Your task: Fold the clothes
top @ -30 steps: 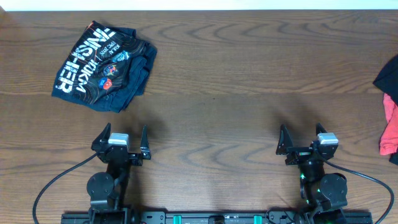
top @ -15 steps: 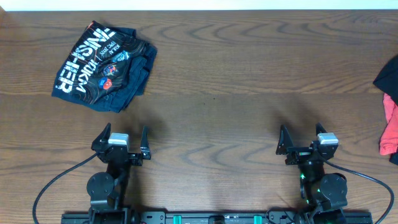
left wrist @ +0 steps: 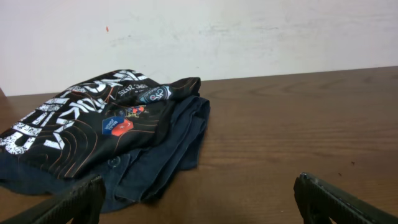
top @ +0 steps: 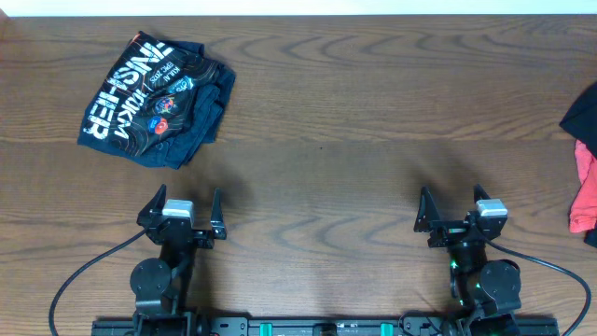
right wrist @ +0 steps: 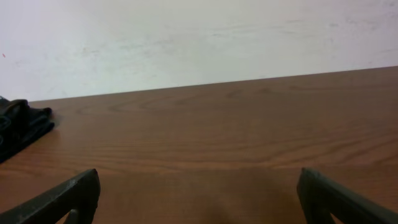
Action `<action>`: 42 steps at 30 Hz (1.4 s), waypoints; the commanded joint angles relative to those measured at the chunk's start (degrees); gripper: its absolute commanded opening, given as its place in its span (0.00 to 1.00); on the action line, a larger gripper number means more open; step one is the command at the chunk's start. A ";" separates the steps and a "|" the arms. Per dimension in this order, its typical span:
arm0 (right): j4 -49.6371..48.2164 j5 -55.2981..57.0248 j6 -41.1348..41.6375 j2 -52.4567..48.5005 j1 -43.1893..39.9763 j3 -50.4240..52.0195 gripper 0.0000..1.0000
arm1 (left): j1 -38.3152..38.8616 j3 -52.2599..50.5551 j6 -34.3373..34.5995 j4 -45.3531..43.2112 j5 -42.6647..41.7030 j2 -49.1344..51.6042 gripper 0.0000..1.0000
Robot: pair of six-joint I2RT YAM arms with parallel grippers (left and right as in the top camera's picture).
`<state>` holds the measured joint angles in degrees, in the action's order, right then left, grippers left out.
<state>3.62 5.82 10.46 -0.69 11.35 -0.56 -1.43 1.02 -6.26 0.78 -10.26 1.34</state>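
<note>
Far left, navy printed garment [top: 157, 101] lies folded.

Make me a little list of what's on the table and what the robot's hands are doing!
surface: brown wooden table
far left: navy printed garment, bunched up
right edge: black garment and red garment, both cut off by the view
left gripper: open, empty
right gripper: open, empty
touching clothes: neither

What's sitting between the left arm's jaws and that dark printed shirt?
Nothing but bare wooden table lies between the navy printed garment and the left gripper, jaws open. The overhead view shows the gap, and the left wrist view agrees.
</note>
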 commanded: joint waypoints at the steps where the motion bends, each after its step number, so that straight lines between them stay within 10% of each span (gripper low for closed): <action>1: 0.00 -0.24 0.85 0.15 -0.44 0.24 0.99 | 0.24 -0.79 -0.35 2.14 -0.74 0.13 0.98; 28: 0.79 -19.45 1.38 -0.52 -0.42 -4.13 0.99 | 0.22 9.84 20.28 7.13 -10.05 2.69 0.98; 42: 20.26 -17.66 -2.16 -44.02 -1.42 -38.75 0.99 | 0.24 56.41 13.38 44.00 -4.04 48.11 0.98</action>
<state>20.56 -11.53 9.06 -35.24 10.83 -32.38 -1.39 48.86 8.36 40.56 -14.83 42.19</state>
